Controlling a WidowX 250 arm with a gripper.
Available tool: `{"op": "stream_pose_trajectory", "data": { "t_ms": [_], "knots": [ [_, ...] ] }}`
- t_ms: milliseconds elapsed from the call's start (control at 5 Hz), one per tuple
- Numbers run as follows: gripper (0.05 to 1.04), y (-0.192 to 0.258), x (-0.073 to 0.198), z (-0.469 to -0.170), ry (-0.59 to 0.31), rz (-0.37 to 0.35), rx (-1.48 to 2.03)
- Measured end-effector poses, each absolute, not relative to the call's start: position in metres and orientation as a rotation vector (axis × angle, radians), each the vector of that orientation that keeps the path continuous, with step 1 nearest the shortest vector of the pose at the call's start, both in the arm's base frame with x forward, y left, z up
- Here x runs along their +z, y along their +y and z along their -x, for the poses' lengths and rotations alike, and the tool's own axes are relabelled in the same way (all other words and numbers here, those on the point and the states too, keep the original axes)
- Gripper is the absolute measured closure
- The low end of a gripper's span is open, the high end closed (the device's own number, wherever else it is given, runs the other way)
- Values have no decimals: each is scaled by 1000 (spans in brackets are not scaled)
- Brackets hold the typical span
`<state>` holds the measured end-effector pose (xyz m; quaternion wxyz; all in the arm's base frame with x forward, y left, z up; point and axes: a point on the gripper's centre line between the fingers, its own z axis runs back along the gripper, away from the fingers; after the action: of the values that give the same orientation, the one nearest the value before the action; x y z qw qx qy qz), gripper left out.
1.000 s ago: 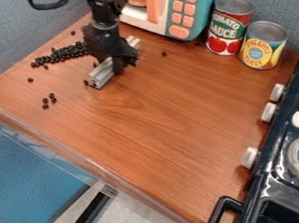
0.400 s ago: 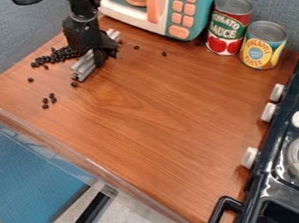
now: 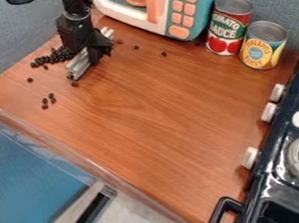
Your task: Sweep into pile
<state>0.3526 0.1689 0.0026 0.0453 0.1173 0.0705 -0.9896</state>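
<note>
At the upper left of the wooden counter, the gripper [image 3: 92, 56] is shut on a grey bar-shaped sweeper [image 3: 79, 67], whose long edge rests on or just over the wood. Small black beads [image 3: 57, 57] lie clustered directly left of the bar, partly hidden behind it and the gripper. One bead [image 3: 74, 83] lies at the bar's near end. Several stray beads [image 3: 45, 101] are scattered toward the counter's front left, and two more [image 3: 164, 54] lie apart to the right of the gripper.
A toy microwave [image 3: 164, 7] stands behind the gripper. Right of it are a red tomato can [image 3: 229, 26] and a yellow pineapple can [image 3: 262, 46]. A dark toy stove [image 3: 278, 162] lines the right side. The counter [image 3: 158, 114] ends in a clear-edged front.
The gripper and bar have moved left, toward the bead cluster. A bead by the bar's near end shifted left with it, and another bead behind came into view.
</note>
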Motion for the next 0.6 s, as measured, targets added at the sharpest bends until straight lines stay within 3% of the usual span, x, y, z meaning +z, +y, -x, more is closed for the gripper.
{"op": "stream_pose_trajectory", "data": {
  "t_ms": [200, 600],
  "knots": [
    [692, 168, 5, -353, 210, -372, -3042],
    [693, 137, 26, -352, 97, -390, -3117]
  ]
}}
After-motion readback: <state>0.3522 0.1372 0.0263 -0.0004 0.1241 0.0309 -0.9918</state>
